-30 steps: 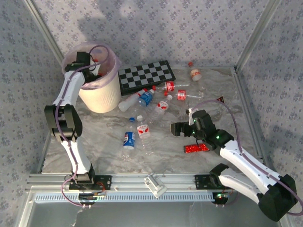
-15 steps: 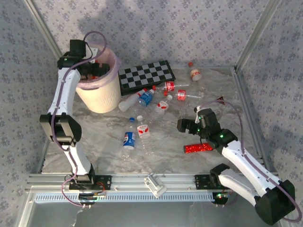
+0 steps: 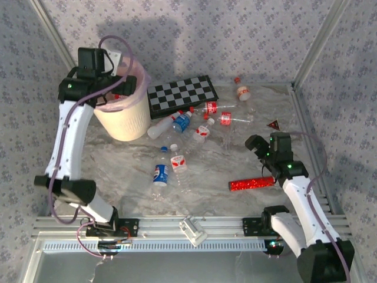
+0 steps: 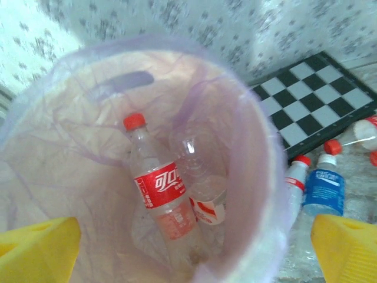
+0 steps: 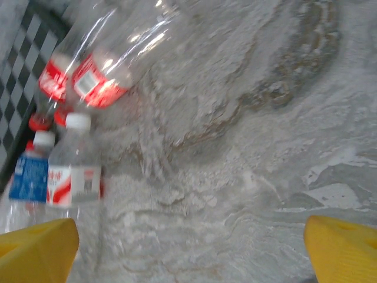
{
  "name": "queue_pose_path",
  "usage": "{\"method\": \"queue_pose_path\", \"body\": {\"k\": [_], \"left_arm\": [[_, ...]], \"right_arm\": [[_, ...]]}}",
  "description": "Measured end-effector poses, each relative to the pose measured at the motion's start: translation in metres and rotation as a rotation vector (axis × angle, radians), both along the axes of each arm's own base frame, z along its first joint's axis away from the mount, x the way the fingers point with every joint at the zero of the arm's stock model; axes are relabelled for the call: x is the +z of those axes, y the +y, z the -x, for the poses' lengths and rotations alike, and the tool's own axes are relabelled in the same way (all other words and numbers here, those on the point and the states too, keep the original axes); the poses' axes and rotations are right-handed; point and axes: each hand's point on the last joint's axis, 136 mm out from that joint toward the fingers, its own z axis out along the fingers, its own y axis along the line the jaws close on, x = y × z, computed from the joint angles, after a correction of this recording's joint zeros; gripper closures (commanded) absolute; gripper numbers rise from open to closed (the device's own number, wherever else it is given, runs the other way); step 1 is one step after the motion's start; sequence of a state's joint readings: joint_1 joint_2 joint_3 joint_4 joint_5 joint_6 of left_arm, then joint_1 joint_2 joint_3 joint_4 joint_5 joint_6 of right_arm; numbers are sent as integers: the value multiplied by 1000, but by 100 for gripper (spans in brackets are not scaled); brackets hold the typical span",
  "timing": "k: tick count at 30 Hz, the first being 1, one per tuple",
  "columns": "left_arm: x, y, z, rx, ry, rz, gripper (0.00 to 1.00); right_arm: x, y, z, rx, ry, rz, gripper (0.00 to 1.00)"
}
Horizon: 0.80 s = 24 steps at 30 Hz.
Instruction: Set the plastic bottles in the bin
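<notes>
The bin (image 3: 125,119), cream-white with a pink liner, stands at the back left. My left gripper (image 3: 112,92) hovers over its mouth, open and empty (image 4: 194,253). Inside the bin (image 4: 253,147) lie a red-labelled bottle (image 4: 160,190) and a second clear bottle (image 4: 203,191). Several plastic bottles lie on the table: a blue-labelled one (image 3: 160,172), a red-labelled one (image 3: 179,164), a cluster by the board (image 3: 179,122) and one at the back (image 3: 242,91). My right gripper (image 3: 255,144) is open over bare table (image 5: 191,250), with bottles (image 5: 73,172) to its upper left.
A black-and-white checkerboard (image 3: 181,94) lies behind the bottle cluster. A red glittery tube (image 3: 252,184) rests just in front of the right arm. A small red triangle (image 3: 273,124) sits near the right frame rail. Patterned walls close in the back and sides.
The left arm has swung up and leftward above the bin. The right gripper has drawn back to the right, away from the bottles. Both stayed open.
</notes>
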State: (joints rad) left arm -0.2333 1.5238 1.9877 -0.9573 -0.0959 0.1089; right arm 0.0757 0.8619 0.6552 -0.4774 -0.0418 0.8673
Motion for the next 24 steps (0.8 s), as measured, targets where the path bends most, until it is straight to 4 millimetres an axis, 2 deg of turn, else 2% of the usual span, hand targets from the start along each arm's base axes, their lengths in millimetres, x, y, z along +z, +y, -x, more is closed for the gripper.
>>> {"method": "queue_pose_path", "body": {"k": [4,7,10,15,18,21,24], "left_arm": [[21,-45,59,-135,-88,2,0],[11,-70,93,-224,-96,15,0],[-18,-90,113,-286,-55,22,0],[-98,-125,129,-354,87,37,0],[-137,-135,135,-349,161,59,0],[-154,-144,140,-348,189,89,0],[-153,-153,144,-360,183,113,0]], "right_arm": [[-14,-18,-17,-179,61,-109,2],[-21,-25,-35,-278,107,-182,4],[-20,-24,-60,-330,132,-240,2],[-12,-23,-107,-374,126,-305,2],[-21,-18,-128,-406,144,-349,1],[-36,-11,-147,-422,185,-370,0],[-48,-4,-169,-426,216,-383,0]]}}
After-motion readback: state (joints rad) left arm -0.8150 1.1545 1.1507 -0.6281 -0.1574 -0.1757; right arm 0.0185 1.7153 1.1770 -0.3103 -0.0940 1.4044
